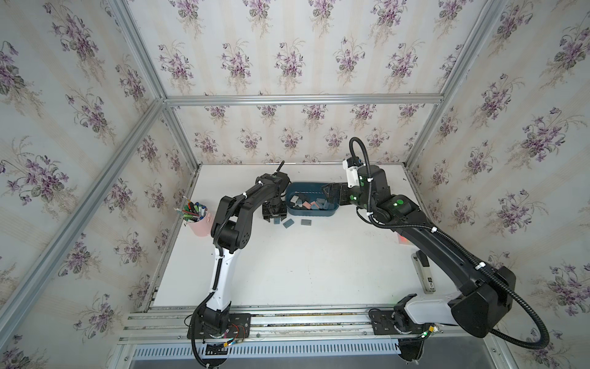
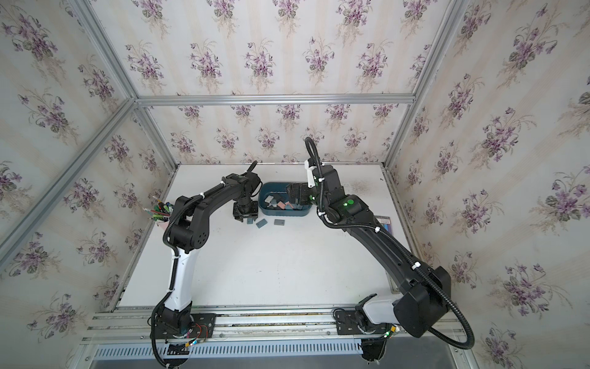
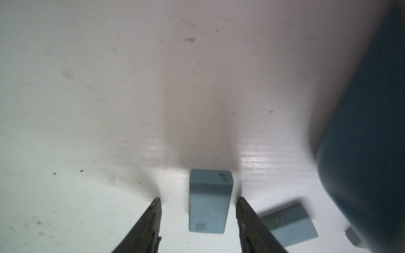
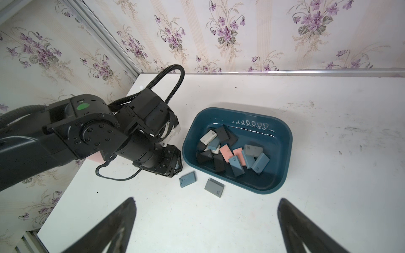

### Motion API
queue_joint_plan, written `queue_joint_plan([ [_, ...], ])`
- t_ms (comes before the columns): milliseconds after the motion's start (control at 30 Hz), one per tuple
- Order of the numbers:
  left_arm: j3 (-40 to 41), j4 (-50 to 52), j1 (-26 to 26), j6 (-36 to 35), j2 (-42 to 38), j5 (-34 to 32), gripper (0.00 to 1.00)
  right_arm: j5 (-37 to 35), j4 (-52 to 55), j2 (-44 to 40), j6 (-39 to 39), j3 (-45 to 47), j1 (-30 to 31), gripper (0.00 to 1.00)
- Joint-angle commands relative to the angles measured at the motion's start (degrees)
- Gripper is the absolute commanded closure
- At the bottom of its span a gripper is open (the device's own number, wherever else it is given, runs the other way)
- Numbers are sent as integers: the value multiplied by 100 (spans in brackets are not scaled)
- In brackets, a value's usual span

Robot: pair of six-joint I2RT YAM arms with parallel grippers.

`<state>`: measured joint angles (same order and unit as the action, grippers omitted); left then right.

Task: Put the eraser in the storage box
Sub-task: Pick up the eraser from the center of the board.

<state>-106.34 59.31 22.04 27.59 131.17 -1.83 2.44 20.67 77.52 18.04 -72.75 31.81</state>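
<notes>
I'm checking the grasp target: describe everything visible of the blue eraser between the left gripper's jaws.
The eraser is a pale blue, rubbery-looking block with one slanted end, dark smudges there and faint stamped print. It rests on the white table between the left gripper's open jaws, gaps showing either side.

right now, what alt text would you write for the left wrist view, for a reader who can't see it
A light blue eraser sits on the white table between the open dark fingers of the left gripper, not yet gripped. A second blue eraser lies blurred nearby, close to the dark teal storage box wall.
</notes>
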Motion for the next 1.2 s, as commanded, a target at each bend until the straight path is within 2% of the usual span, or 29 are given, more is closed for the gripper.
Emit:
queue_joint_plan([
  [0,-44,103,4,0,37,-37,55,29,-189,-36,42,39,-1,0],
  [333,2,171,2,27,52,-133,75,64,-213,-17,68,76,-8,0],
  [567,-18,246,-1,29,16,-200,82,94,-238,-18,84,179,0,0],
  [767,-109,387,4,-7,-209,-338,85,198,-420,-51,191,549,-3,0],
  [1167,-348,444,82,-68,-1158,-652,84,213,-605,-352,313,1163,70,0],
])
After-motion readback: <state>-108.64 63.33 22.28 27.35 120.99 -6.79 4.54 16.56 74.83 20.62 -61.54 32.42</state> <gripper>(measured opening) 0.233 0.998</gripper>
